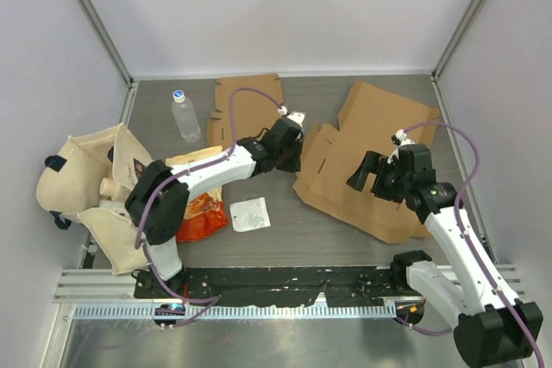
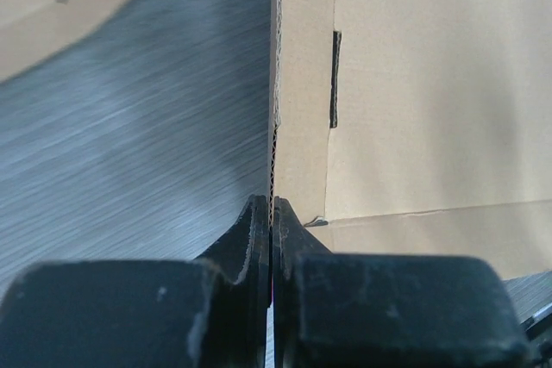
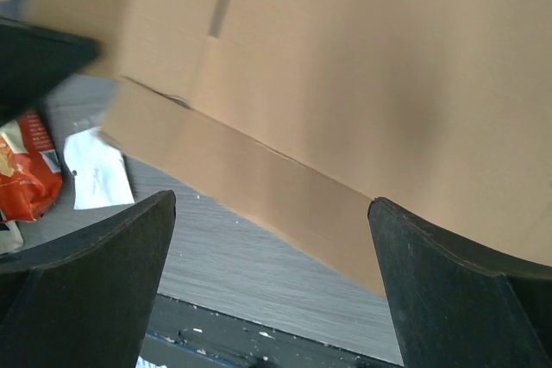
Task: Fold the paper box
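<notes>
A flat brown cardboard box blank point(image 1: 379, 152) lies unfolded on the grey table right of centre. My left gripper point(image 1: 290, 146) is shut on the blank's left edge; in the left wrist view the corrugated edge point(image 2: 276, 109) runs up from between the closed fingertips point(image 2: 272, 213), with a slot cut in the panel point(image 2: 335, 79). My right gripper point(image 1: 364, 171) is open and empty, hovering over the blank's middle. In the right wrist view the cardboard point(image 3: 345, 84) fills the upper part and my gripper point(image 3: 272, 213) spans its lower flap without touching.
A second flat cardboard piece point(image 1: 246, 105) lies at the back. A water bottle point(image 1: 185, 115) stands back left. A cloth bag point(image 1: 90, 191) lies at left, an orange snack packet point(image 1: 203, 208) and a white sachet point(image 1: 250, 214) near the left arm. Frame posts rise at the corners.
</notes>
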Controlling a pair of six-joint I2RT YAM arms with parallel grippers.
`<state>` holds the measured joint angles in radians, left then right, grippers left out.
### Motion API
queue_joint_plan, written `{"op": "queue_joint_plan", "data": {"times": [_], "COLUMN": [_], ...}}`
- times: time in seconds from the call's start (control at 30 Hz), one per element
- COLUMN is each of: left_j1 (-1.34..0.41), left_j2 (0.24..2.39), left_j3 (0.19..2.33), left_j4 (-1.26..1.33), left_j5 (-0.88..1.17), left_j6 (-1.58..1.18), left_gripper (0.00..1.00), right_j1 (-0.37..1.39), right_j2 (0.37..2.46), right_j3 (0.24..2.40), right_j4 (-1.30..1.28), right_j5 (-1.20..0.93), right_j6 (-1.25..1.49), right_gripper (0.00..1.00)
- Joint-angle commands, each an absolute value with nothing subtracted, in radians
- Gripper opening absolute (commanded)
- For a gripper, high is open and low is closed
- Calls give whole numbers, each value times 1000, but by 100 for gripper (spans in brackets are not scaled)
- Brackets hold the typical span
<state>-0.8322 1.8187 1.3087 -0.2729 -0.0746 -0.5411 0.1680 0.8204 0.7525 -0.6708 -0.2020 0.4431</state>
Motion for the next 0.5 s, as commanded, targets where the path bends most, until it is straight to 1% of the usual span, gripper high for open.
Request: {"op": "queue_joint_plan", "data": {"times": [0.0,0.07,0.2,0.3,0.33,0.37,0.4,0.43,0.47], "left_j1": [-769,-737,-672,-644,-643,-643,-643,-643,-643], "left_j2": [1717,1709,1724,1726,1726,1724,1724,1717,1709], "left_j3": [1350,1371,1417,1442,1446,1457,1463,1465,1460], "left_j4": [-454,-524,-618,-641,-644,-656,-661,-661,-657], "left_j5": [-57,-57,-35,-35,-60,-81,-122,-138,-149], "left_j6": [-413,-373,-341,-342,-347,-353,-363,-386,-402], "left_gripper": [0,0,0,0,2,4,12,37,49], "right_j1": [169,169,170,172,170,169,169,167,167], "right_j2": [848,868,882,858,848,839,833,818,810], "right_j3": [690,654,640,644,650,658,667,678,680], "right_j4": [-497,-424,-408,-455,-498,-532,-567,-615,-626], "right_j5": [-274,-297,-243,-91,32,110,165,204,239], "right_j6": [547,583,589,630,650,672,699,727,739], "right_gripper": [99,99,99,99,100,99,100,100,100]}}
